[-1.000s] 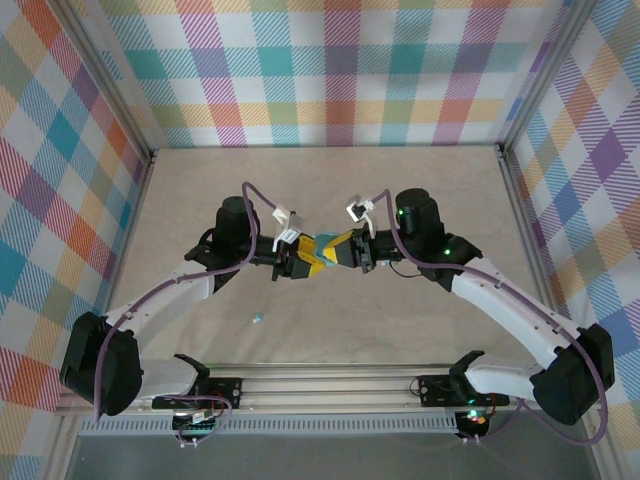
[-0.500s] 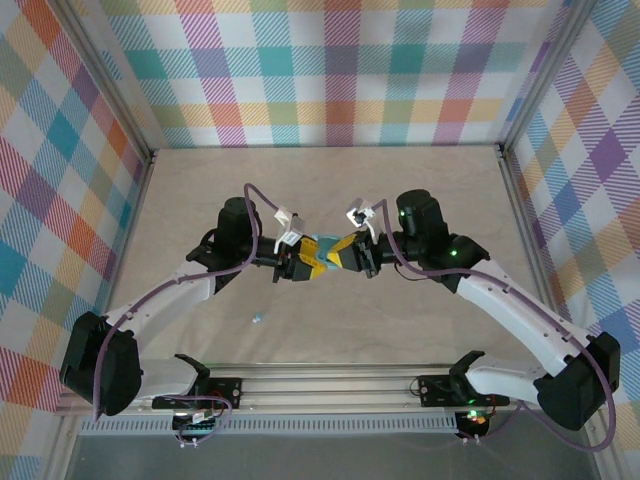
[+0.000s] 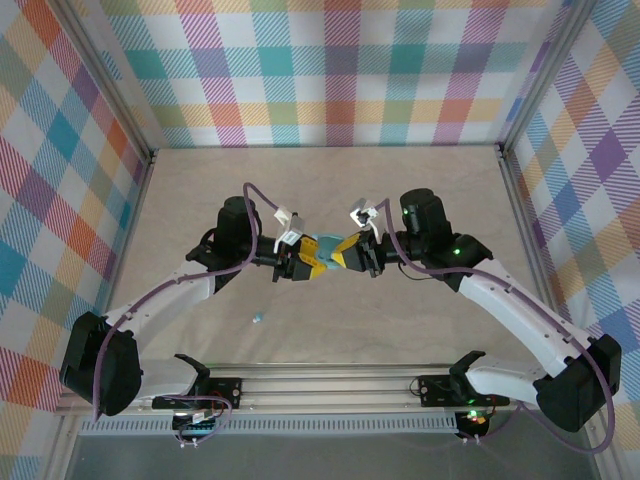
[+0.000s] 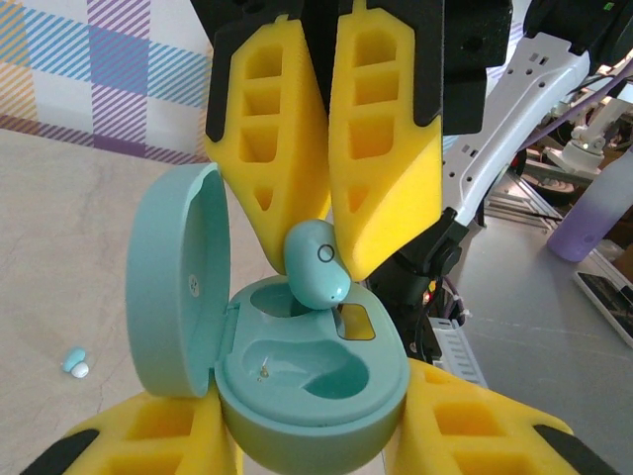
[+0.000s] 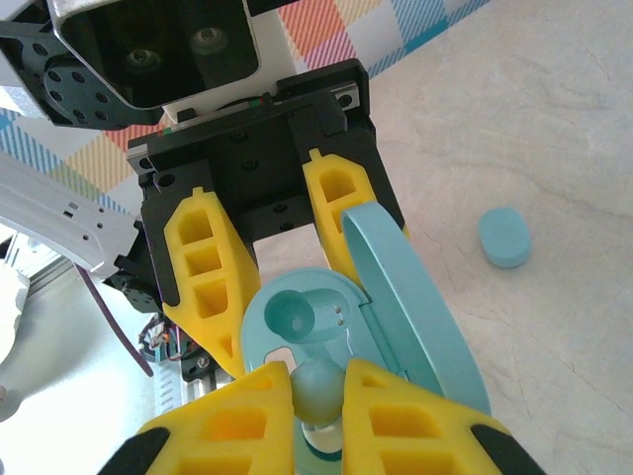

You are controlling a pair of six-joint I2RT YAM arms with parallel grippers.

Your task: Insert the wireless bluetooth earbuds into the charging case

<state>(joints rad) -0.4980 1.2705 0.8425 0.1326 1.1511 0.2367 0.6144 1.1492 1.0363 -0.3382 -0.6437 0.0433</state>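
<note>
My left gripper is shut on the teal charging case. The case's lid stands open and both of its moulded slots are bare. My right gripper is shut on one pale teal earbud. The bud hangs just over the case's far slot, its tip at the slot's rim. The right gripper's yellow fingers point down at the case. A second earbud lies loose on the table.
The beige table spreads all round the two grippers, which meet at mid-table. A small blue-teal piece lies on the table in front of the case. Plaid walls close in the back and both sides.
The right gripper with the earbud has shifted slightly to the right, leaving a little more room between the two grippers. The left gripper and the case have stayed put.
</note>
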